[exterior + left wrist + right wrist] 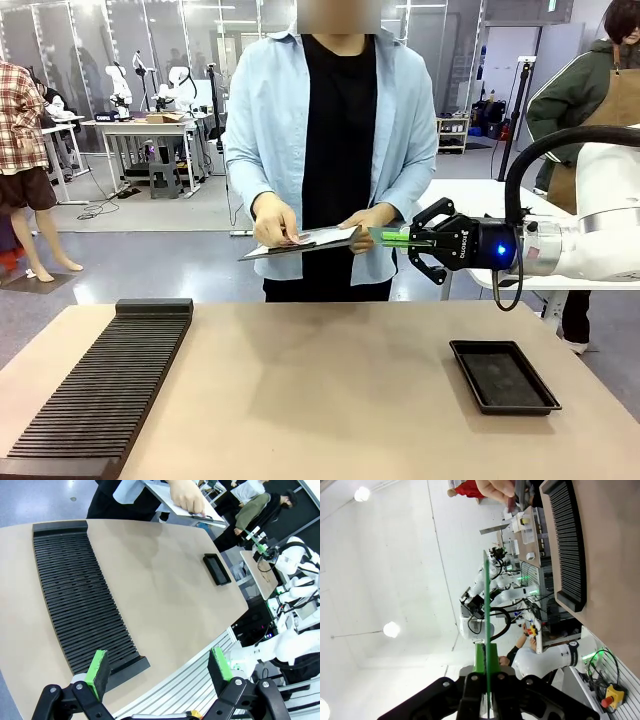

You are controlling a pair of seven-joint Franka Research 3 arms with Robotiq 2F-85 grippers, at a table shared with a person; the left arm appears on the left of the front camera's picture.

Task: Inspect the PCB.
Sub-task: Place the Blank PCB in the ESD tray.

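Observation:
The PCB [388, 236] is a thin green board held out level above the table's far right side, its free end toward the person. My right gripper [418, 240] is shut on its near end. In the right wrist view the PCB [486, 605] shows edge-on as a thin green line rising from between the closed green pads [479, 662]. The person at the far side holds a white clipboard [310, 240] in both hands, right beside the board's tip. My left gripper [159, 667] stands open high above the table's near edge, holding nothing.
A long black ribbed rack [100, 385] lies along the table's left side. A black rectangular tray [503, 375] sits at the right, below my right arm. Another person in a green top stands at the far right behind a white table [470, 195].

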